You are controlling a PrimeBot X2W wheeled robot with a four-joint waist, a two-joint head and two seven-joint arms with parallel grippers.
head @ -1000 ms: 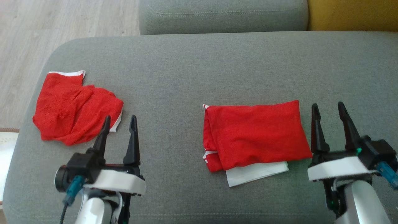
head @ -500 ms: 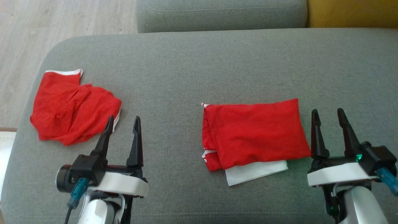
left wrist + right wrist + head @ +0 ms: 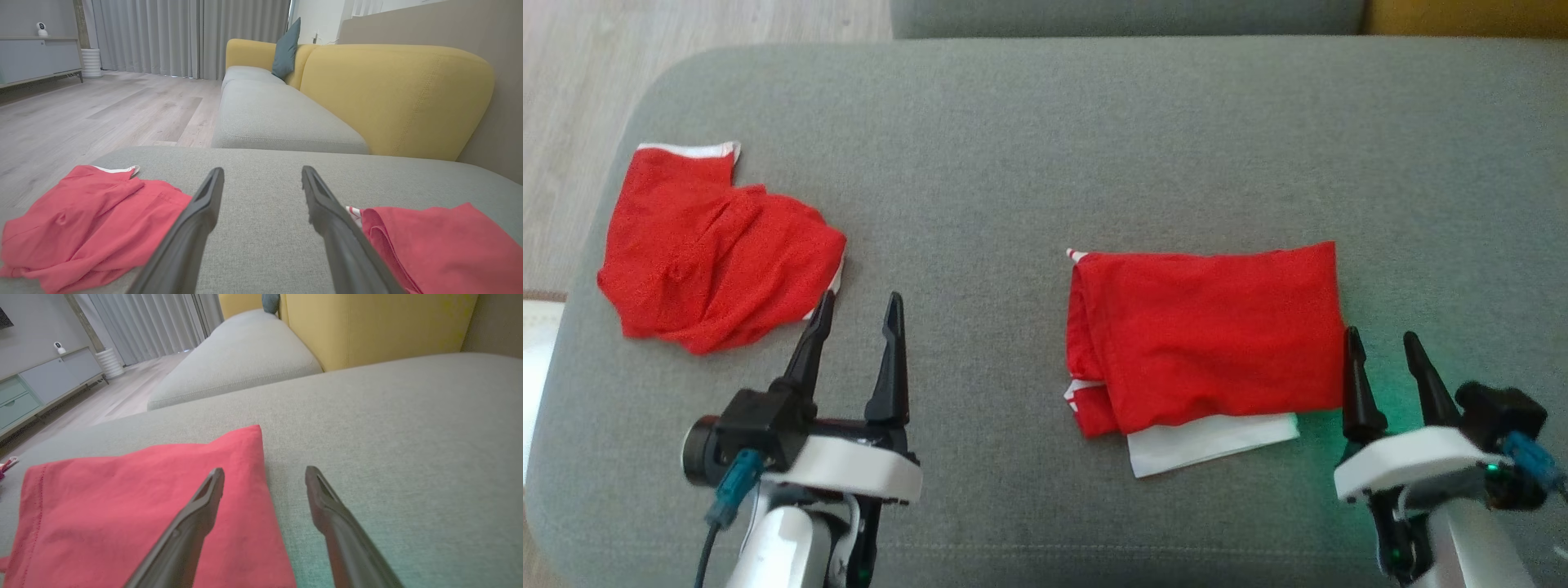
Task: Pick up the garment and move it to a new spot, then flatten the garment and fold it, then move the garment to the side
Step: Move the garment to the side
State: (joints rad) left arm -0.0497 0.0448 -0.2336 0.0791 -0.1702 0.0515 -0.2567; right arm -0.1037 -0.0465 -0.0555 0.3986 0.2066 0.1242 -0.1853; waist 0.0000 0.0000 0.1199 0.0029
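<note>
crumpled red garment (image 3: pixel 715 249): you'll find it bunched at the 9 o'clock side of the grey seat cushion (image 3: pixel 1045 147), with a white hem at its 12 o'clock corner. it lies near the cushion's edge, with the wood floor (image 3: pixel 572 73) beyond.
left gripper (image 3: pixel 860 298): released, fingers spread, nothing between them. it sits at 4 o'clock of the crumpled red garment, its left fingertip just beside the cloth's near edge. you can't tell whether the two touch. in the left wrist view the cloth (image 3: pixel 81 220) lies at 9 o'clock of the fingers.
folded red garment (image 3: pixel 1213 335): a neat rectangle at 3 o'clock of the left gripper, well apart from the crumpled one, with bare cushion between them. a white layer (image 3: pixel 1209 441) pokes out along its 6 o'clock edge.
right gripper (image 3: pixel 1380 335): released and empty, at 4 o'clock of the folded red garment. in your right wrist view its left finger (image 3: pixel 196 522) crosses the red corner and the other is over bare cushion.
yellow backrest (image 3: pixel 392 94): at 1 o'clock in the left wrist view, behind the cushion.
</note>
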